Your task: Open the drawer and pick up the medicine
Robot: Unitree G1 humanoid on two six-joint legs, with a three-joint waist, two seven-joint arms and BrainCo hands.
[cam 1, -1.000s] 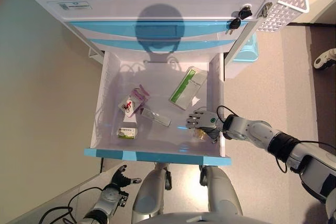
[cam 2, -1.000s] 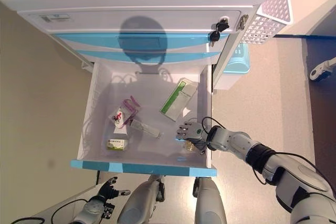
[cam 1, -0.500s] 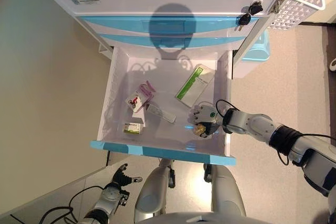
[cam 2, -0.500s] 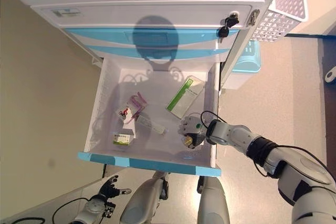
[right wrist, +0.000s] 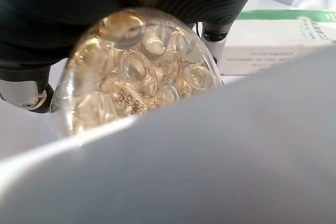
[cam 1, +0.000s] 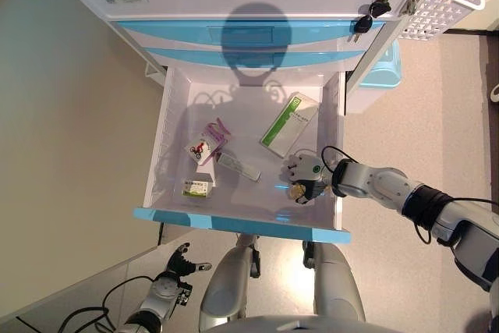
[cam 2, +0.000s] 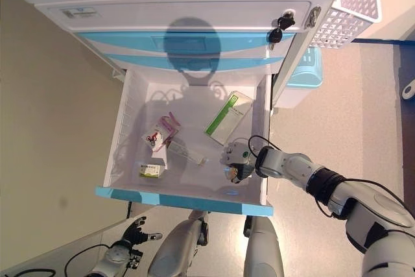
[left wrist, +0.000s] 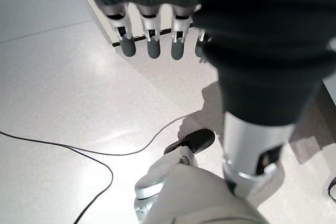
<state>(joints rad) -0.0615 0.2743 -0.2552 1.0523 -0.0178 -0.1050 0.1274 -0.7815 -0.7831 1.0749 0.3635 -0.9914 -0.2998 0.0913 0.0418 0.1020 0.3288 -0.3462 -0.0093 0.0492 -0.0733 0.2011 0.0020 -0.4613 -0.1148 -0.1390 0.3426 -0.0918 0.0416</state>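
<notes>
The white drawer with a blue front (cam 1: 234, 222) stands pulled out of the cabinet. My right hand (cam 1: 306, 171) is inside it at the near right corner, shut on a clear bottle of golden capsules (cam 1: 297, 191). In the right wrist view the bottle (right wrist: 136, 72) fills the space under my palm, partly behind the drawer's wall. A green-and-white box (cam 1: 289, 123) lies just beyond the hand. My left hand (cam 1: 175, 267) hangs low by the floor, open and empty, away from the drawer.
In the drawer lie a pink-and-white packet (cam 1: 204, 144), a pale tube (cam 1: 238, 166) and a small green-labelled box (cam 1: 196, 189). Keys (cam 1: 364, 17) hang from the cabinet's lock. A white mesh basket (cam 1: 452, 1) hangs at its right side, with a light blue bin (cam 1: 383, 74) below.
The camera has shifted, so the whole scene sits further right and up. My right hand stays in the drawer's near right corner, holding the bottle. The left hand has not moved.
</notes>
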